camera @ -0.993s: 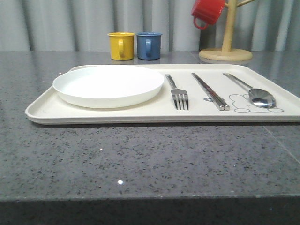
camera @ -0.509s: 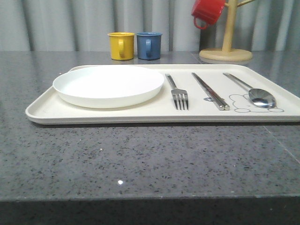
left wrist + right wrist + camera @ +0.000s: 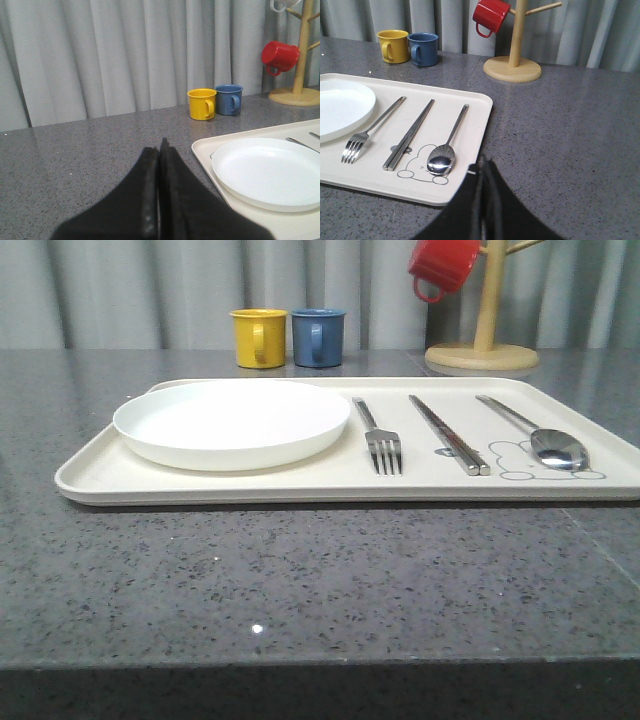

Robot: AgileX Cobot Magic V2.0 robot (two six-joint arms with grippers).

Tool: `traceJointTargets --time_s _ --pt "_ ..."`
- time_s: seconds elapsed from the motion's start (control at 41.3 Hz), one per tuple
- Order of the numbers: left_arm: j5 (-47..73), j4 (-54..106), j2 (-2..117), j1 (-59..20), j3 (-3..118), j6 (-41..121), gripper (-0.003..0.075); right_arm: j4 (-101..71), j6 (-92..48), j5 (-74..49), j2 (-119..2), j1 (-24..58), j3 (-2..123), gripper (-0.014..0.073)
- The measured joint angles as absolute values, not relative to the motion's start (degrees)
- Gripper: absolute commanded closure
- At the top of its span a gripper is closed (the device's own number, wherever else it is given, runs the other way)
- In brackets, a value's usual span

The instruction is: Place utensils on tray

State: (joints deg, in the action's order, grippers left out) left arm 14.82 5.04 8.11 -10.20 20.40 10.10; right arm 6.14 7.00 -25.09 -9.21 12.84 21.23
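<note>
The cream tray (image 3: 300,480) lies across the table's middle. On it, from left to right, rest the white plate (image 3: 231,421), the fork (image 3: 379,440), the chopsticks (image 3: 448,434) and the spoon (image 3: 540,435), whose bowl lies on the drawn outline. My left gripper (image 3: 160,150) is shut with nothing in it, over bare table left of the tray (image 3: 210,150) and plate (image 3: 267,170). My right gripper (image 3: 484,167) is shut and empty at the tray's (image 3: 475,115) right edge, close to the spoon (image 3: 445,150), with the chopsticks (image 3: 410,132) and fork (image 3: 370,132) beyond.
A yellow mug (image 3: 258,337) and a blue mug (image 3: 318,336) stand behind the tray. A wooden mug tree (image 3: 482,350) at the back right carries a red mug (image 3: 443,265). Bare grey stone table (image 3: 300,580) stretches in front of the tray.
</note>
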Motion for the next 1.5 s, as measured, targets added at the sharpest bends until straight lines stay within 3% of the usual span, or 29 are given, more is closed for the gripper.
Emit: traceJointTargets --time_s 0.63,1.502 --pt "6.52 5.04 -0.37 -2.35 -0.22 10.1 0.0739 6.14 7.0 -25.05 -9.21 12.84 21.21 0.0706" --pt "4.85 5.04 -0.37 -2.21 -0.33 10.1 0.0739 6.14 6.97 -25.05 -9.21 12.84 21.21 0.0706"
